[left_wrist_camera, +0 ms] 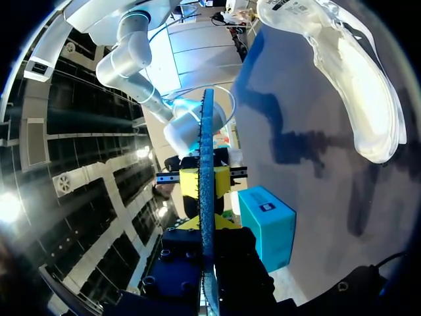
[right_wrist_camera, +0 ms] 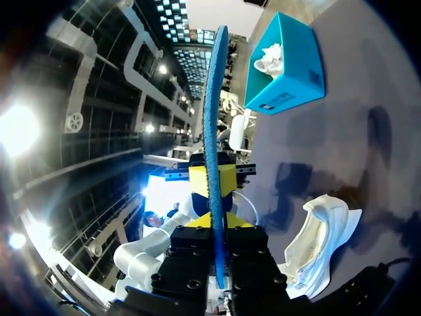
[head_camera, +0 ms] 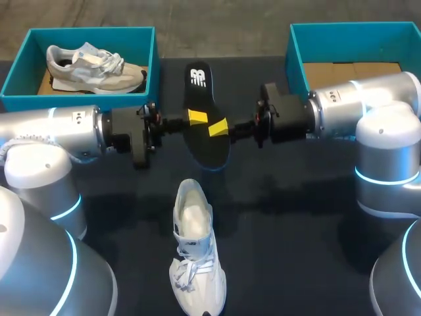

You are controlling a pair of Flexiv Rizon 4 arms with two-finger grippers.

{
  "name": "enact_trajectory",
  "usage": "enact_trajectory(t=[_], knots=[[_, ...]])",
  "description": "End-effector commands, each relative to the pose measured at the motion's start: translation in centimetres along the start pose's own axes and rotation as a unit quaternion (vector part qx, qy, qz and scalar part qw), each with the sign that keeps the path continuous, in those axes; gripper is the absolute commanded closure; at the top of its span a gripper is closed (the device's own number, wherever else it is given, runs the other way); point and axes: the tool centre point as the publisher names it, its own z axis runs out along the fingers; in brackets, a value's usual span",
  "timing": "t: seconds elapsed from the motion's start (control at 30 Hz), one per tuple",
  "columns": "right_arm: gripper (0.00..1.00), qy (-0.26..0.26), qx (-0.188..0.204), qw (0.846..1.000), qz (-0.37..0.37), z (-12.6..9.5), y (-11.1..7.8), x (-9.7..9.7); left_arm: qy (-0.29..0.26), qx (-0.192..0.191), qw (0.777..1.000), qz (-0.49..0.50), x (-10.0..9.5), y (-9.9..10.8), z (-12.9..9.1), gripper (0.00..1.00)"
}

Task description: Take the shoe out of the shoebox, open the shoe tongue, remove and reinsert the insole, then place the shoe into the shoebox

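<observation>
The left hand [head_camera: 196, 117] and right hand [head_camera: 219, 128] each clamp an edge of the black insole [head_camera: 212, 150], holding it above the bench [head_camera: 296, 217], beyond the white shoe [head_camera: 194, 250]. Reinserting probably needs one hand to release, then the other angling the toe end into the shoe's opening.
</observation>
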Motion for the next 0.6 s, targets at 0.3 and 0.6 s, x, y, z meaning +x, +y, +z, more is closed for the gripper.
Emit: enact_trajectory(t=[0.3, 0.6], knots=[[1.0, -0.006, 0.0, 1.0, -0.008, 0.2, 0.1, 0.0, 0.004, 0.001, 1.0, -0.002, 0.3, 0.2, 0.3, 0.38], [1.0, -0.022, -0.021, 0.999, -0.044, -0.5, -0.3, -0.3, 0.002, 0.001, 1.0, -0.019, -0.6, -0.2, -1.5, 0.0]])
